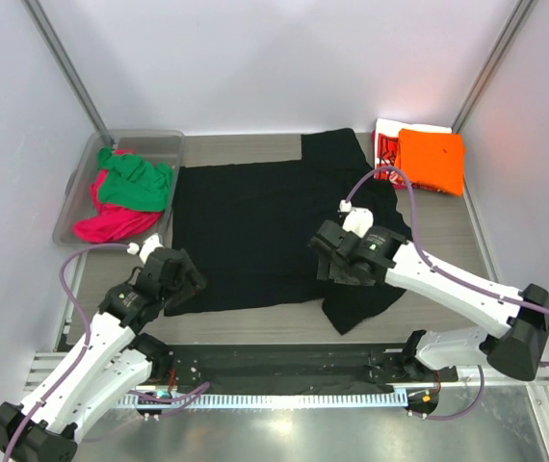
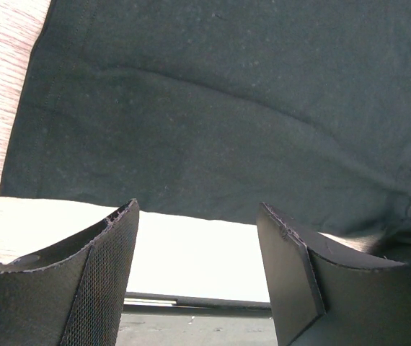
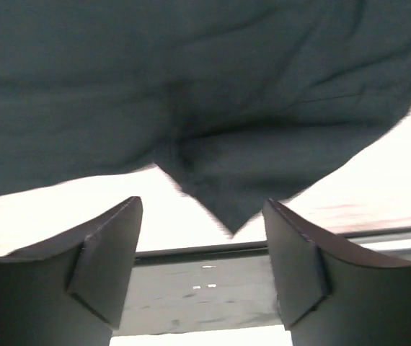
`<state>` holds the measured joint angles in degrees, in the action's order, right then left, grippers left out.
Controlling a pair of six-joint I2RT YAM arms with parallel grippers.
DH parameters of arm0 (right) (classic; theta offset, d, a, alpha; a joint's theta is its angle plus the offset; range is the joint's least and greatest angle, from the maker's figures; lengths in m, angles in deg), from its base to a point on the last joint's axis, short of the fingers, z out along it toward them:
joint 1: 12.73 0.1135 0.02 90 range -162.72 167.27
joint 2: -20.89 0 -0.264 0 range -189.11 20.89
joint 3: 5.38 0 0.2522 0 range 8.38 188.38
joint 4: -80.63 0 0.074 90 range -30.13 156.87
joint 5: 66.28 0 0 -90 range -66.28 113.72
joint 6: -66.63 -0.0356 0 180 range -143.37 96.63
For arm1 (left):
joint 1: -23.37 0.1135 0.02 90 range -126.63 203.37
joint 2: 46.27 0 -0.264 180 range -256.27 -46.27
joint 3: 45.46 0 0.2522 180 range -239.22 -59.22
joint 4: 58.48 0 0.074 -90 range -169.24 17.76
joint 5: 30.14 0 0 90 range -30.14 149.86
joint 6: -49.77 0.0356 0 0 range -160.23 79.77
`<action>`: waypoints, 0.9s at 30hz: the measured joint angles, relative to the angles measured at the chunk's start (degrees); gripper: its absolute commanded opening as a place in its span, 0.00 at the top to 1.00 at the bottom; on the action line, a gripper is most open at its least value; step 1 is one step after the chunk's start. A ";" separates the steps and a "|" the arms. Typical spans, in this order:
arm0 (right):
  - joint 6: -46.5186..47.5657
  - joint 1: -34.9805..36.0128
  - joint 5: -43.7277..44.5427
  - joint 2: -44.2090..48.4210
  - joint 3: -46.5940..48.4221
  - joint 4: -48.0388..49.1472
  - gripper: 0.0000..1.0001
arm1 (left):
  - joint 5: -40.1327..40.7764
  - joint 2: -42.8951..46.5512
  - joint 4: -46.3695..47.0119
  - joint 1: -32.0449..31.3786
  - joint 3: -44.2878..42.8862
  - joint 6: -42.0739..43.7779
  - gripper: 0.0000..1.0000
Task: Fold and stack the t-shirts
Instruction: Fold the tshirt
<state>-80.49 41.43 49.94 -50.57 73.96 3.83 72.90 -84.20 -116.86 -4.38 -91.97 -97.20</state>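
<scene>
Across the middle of the table (image 1: pixel 453 245) the black tee (image 1: pixel 246 226) is spread mostly flat, though its near-right part is bunched into a crumpled flap. At the near-left corner of the black tee the left gripper (image 2: pixel 197 207) is held low, its jaws wide and nothing between them, with the hem lying just beyond the fingertips. Over the near-right part of the black tee the right gripper (image 3: pixel 202 203) is likewise seen parted and empty, and a pointed fold of cloth lies just ahead of it. Just beyond the far-right corner of the black tee an orange tee (image 1: pixel 431 160) is laid folded on a red-and-white tee (image 1: pixel 385 144). To the far left of the black tee a green tee (image 1: pixel 136 185) and a magenta tee (image 1: pixel 111 224) are heaped in a bin (image 1: pixel 145 138). Several risks may be judged from this. If the left jaws are closed short of the hem, only the bare table would be pinched and the corner would be missed. If the right jaws are closed on the bunched flap, more than one layer is likely to be caught, so that the crease would be carried into the fold. Should the two sides be lifted unevenly, the cloth could be skewed and the fold line lost. Were the fold swung too far toward the far-right corner, the finished stack might be brushed and disturbed.
</scene>
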 measured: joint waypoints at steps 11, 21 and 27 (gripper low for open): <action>-2.23 0.44 -5.09 10.95 -17.68 1.84 0.43 | -0.04 -0.22 0.07 0.00 0.00 0.04 0.33; -8.07 6.69 -14.25 7.32 -31.91 13.57 0.36 | 0.07 0.11 -0.09 0.00 1.31 -1.40 0.33; -8.57 8.26 -14.82 3.56 -33.31 17.99 0.59 | 2.47 3.23 -1.53 -0.02 1.42 -3.43 0.36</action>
<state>-89.06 49.69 35.12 -47.01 40.65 21.81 75.37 -80.97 -118.39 -4.40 -90.55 -100.63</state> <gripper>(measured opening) 0.532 0.650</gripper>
